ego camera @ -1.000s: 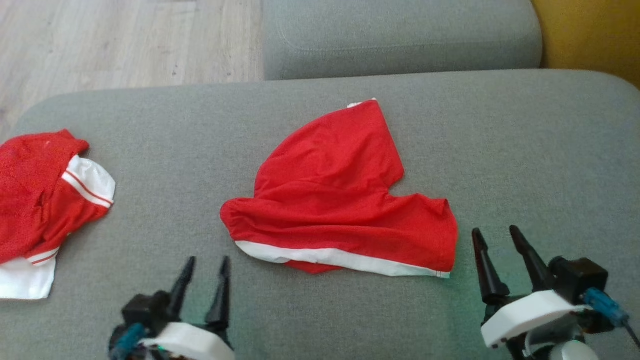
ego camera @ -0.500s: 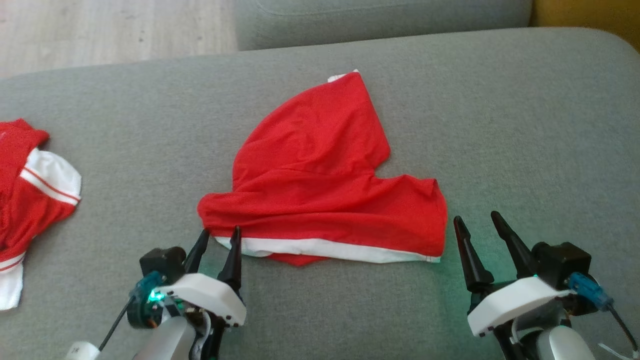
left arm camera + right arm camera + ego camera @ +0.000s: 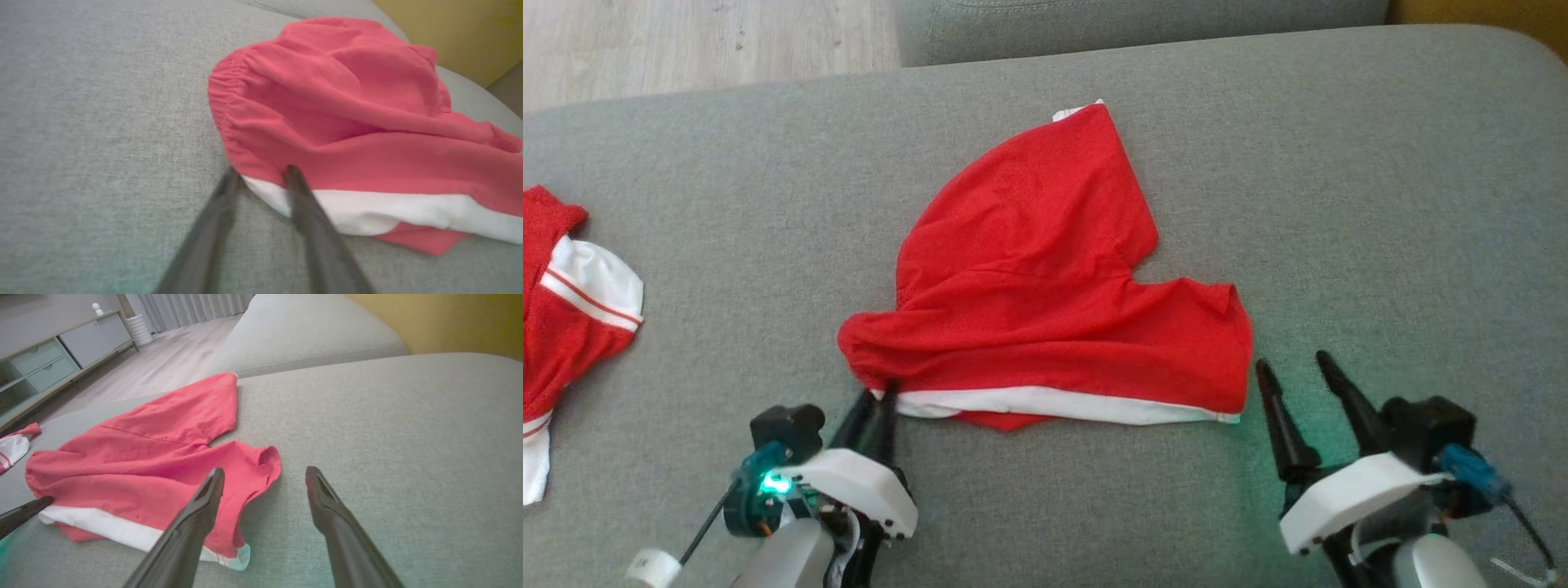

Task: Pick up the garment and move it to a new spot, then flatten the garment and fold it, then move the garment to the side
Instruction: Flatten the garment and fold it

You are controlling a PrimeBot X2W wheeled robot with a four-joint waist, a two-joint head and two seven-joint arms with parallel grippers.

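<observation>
A red garment [image 3: 1045, 286] with a white band along its near edge lies crumpled on the grey sofa seat [image 3: 1380, 204]; it also shows in the left wrist view [image 3: 347, 102] and the right wrist view [image 3: 155, 457]. My left gripper [image 3: 876, 400] is at the garment's near left corner. Its fingers have narrowed around the red-and-white corner [image 3: 260, 173], with a gap still between them. My right gripper [image 3: 1288, 363] stands open on bare sofa just right of the garment's near right corner [image 3: 264, 471], holding nothing.
A second red and white garment [image 3: 564, 310] lies at the seat's left edge. A grey cushion [image 3: 1135, 24] sits behind, with wooden floor [image 3: 686, 41] at the far left. A low cabinet [image 3: 53, 355] stands across the room.
The camera has tilted, shifting the scene. My left gripper has moved forward to the garment's near left corner and its fingers have drawn closer together. The right gripper has kept its pose.
</observation>
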